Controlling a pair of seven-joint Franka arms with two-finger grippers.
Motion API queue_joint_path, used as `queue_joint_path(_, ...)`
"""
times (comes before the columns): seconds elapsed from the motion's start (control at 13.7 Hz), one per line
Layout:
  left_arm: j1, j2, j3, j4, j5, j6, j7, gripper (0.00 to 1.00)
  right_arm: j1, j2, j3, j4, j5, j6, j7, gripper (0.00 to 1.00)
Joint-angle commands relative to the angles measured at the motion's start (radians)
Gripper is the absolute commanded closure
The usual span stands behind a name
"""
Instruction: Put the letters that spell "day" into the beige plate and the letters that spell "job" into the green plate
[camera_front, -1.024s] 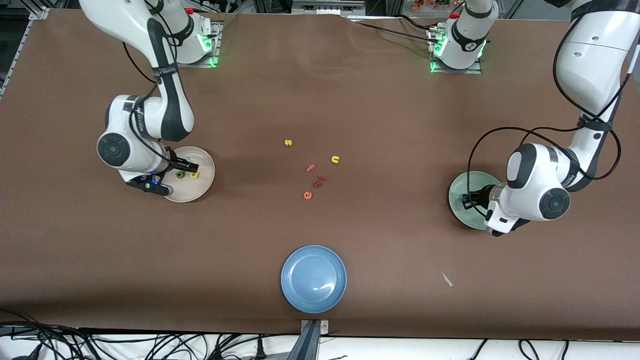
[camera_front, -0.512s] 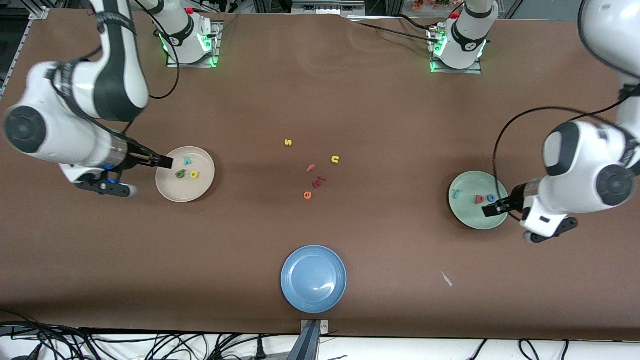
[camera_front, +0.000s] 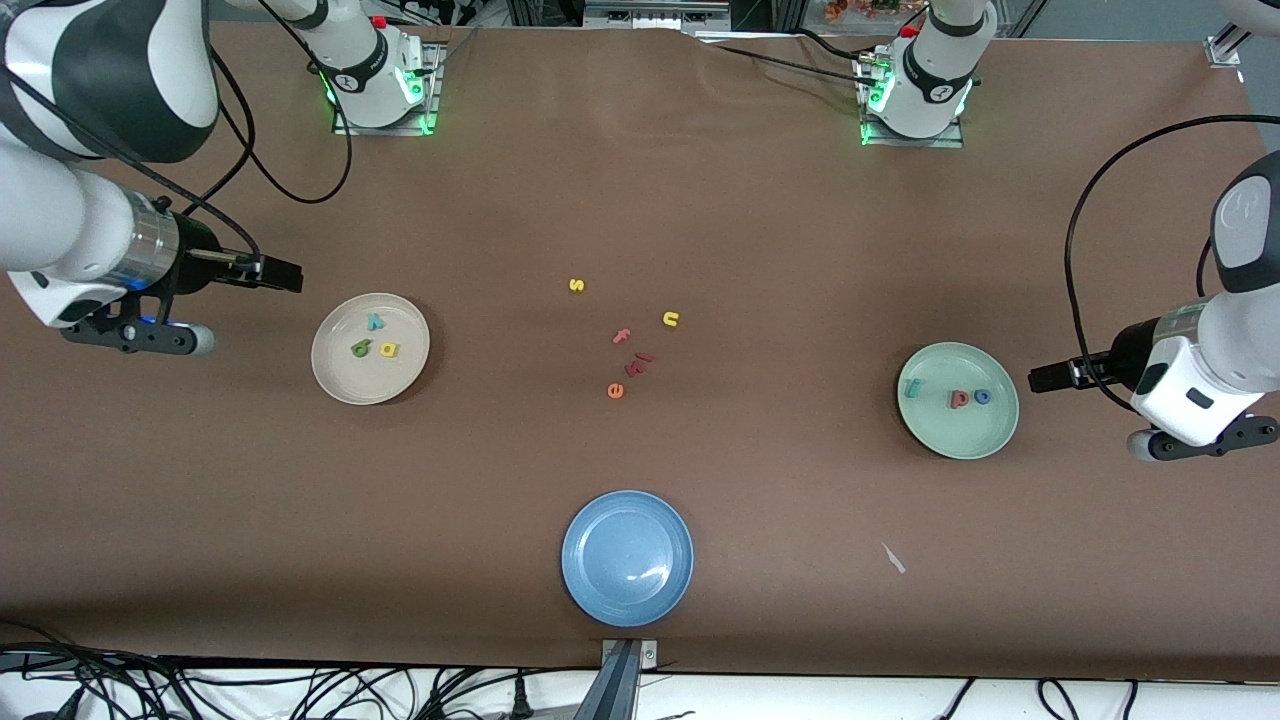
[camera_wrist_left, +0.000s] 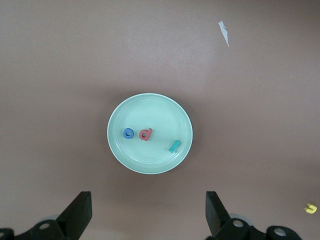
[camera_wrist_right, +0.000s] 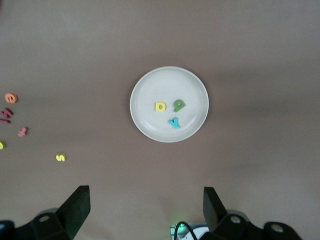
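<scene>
On round smooth plates lie foam letters; both grippers' jaws spread open.

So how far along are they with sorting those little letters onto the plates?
It looks unfinished. The beige plate holds the yellow d, green a and teal y; the green plate holds the teal j, red b and blue o. Both the left pincer and right pincer are open, holding nothing. Several letters on the table seem left.
</scene>
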Motion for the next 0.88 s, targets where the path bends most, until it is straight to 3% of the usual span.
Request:
queue_joint_path(0.0,-0.029,0.024,-0.001,0.063,0.062,-0.023,0.078,0.0,-0.199,-0.044,0.151,0.027,0.021,0.025,-0.023,0.0)
queue_joint_path(0.15,-0.02,0.021,0.003,0.082,0.059,-0.028,0.07,0.0,-0.368,-0.086,0.335,0.041,-0.028,0.026,-0.019,0.0)
queue_joint_path(0.29,-0.028,0.003,0.004,0.081,0.073,-0.028,0.074,0.0,-0.468,-0.156,0.513,0.008,-0.181,0.019,-0.016,0.0)
queue_joint_path(0.44,-0.034,0.001,0.001,0.081,0.073,-0.028,0.066,0.0,-0.588,-0.271,0.712,-0.136,-0.31,0.073,0.013,0.0)
queue_joint_path(0.51,-0.038,-0.003,0.001,0.081,0.074,-0.029,0.061,0.0,-0.663,-0.328,0.789,-0.226,-0.31,0.15,0.035,0.0)
queue_joint_path(0.66,-0.034,-0.005,0.002,0.081,0.071,-0.031,0.069,0.0,-0.702,-0.391,0.808,-0.333,-0.257,0.242,0.073,0.0)
queue_joint_path(0.8,-0.055,-0.021,0.01,0.082,0.073,-0.028,0.063,0.0,-0.757,-0.391,0.813,-0.333,-0.217,0.239,0.055,0.0)
